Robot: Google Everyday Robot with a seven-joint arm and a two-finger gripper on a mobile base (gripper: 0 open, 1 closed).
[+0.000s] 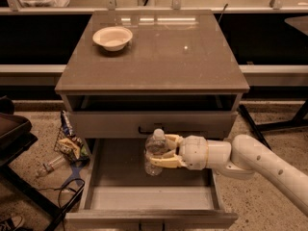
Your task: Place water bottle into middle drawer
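Observation:
The water bottle (155,150) is clear ribbed plastic with a white cap, held upright. My gripper (162,151) is shut on it, its pale yellow fingers (163,161) wrapped around the bottle's body, the white arm reaching in from the right. The bottle hangs over the open middle drawer (115,170), a wide shallow drawer with a flat floor, near its back centre, just in front of the drawer front with the black handle (144,130). I cannot tell whether the bottle's base touches the drawer floor.
A white bowl (112,37) sits on the cabinet top (192,61) at the back left. Floor litter, including a small bottle (50,166) and snack bags (71,143), lies left of the cabinet. A dark chair (14,138) stands at far left.

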